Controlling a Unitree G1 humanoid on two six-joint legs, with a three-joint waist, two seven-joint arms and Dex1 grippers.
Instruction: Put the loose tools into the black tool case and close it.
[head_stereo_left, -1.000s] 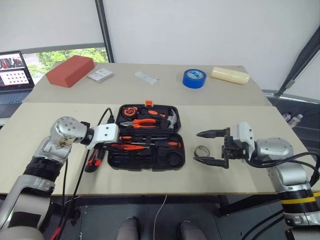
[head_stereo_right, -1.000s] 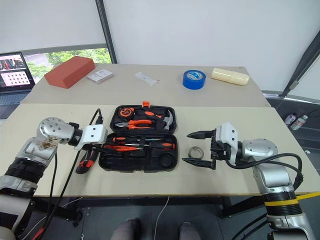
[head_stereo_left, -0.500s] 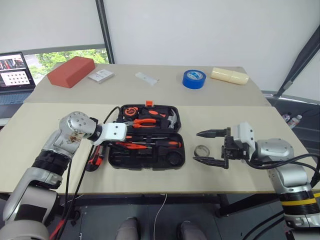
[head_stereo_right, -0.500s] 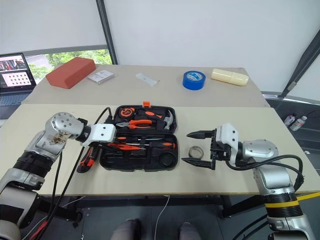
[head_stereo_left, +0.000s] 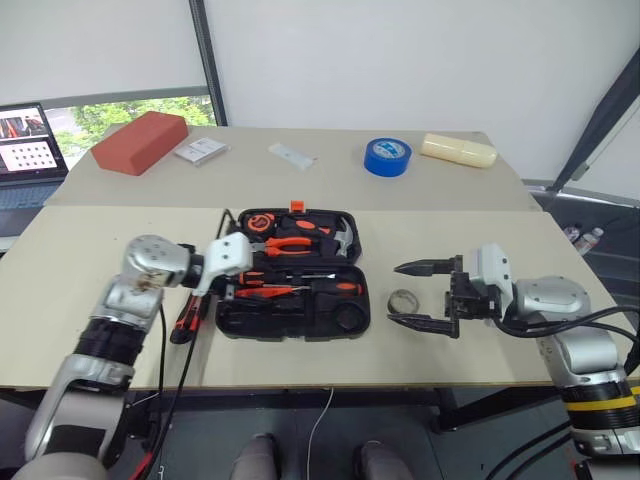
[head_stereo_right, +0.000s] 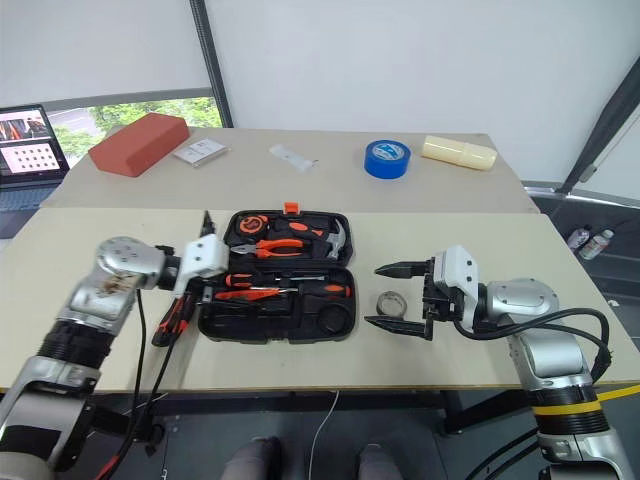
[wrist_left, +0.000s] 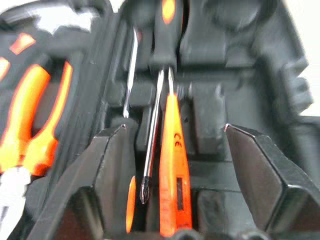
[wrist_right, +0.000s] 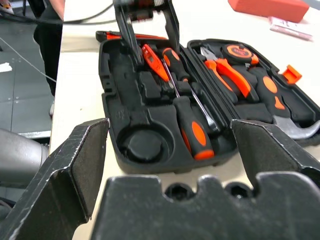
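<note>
The black tool case (head_stereo_left: 292, 318) lies open at the table's middle. Two screwdrivers (head_stereo_left: 322, 287) and the orange tester pen (wrist_left: 172, 170) rest in its front half. My left gripper (head_stereo_left: 237, 283) hovers open over the case's left end, with the pen lying loose below its fingers (wrist_left: 112, 172). The utility knife (head_stereo_left: 186, 314) lies on the table just left of the case. The small tape roll (head_stereo_left: 403, 299) sits on the table right of the case, by the fingertips of my right gripper (head_stereo_left: 394, 293), which is open and holds nothing.
Pliers (head_stereo_left: 290, 243), a hammer and a tape measure fill the case's rear half. On the far table stand a red block (head_stereo_left: 140, 140), a blue tape roll (head_stereo_left: 388, 156), a cream object (head_stereo_left: 458, 150) and two small white packs. A laptop (head_stereo_left: 25, 150) is at the far left.
My left gripper has opened and let go of the tester pen, which now lies in the case. The left hand rose a little and turned. The right arm kept still.
</note>
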